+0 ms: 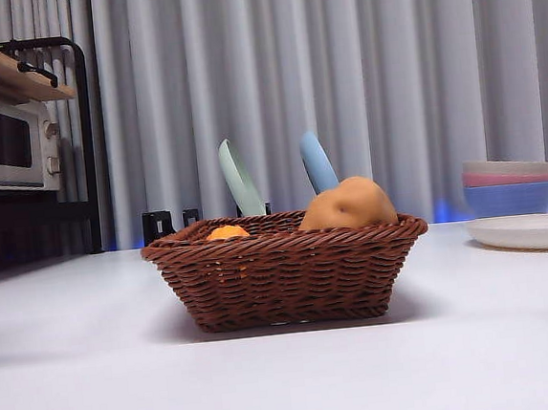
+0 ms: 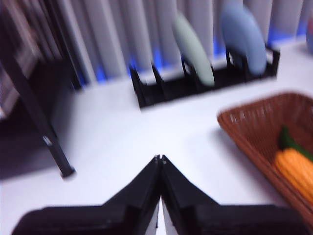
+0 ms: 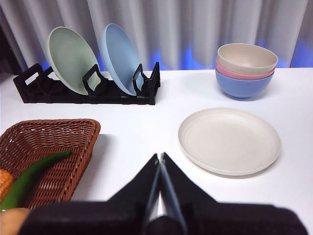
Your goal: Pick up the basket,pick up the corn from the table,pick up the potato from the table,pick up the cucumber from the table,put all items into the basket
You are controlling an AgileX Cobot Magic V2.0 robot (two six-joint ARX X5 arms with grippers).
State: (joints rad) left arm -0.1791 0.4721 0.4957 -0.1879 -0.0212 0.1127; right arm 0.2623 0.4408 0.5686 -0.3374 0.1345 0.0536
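Both pincers (image 2: pixel 160 159) (image 3: pixel 160 155) closed, beside basket (image 1: pixel 284 266) w/ veg.

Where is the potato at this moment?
In the front view, the potato lies inside the basket, at its right side, with the corn to its left.

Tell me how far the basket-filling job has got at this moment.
It looks essentially finished. The basket sits on the table with the potato and corn inside, and the green cucumber lies in it too. Nothing is in hand: the left gripper and right gripper are both shut and empty, away from the basket. No vegetable shows on the tabletop.
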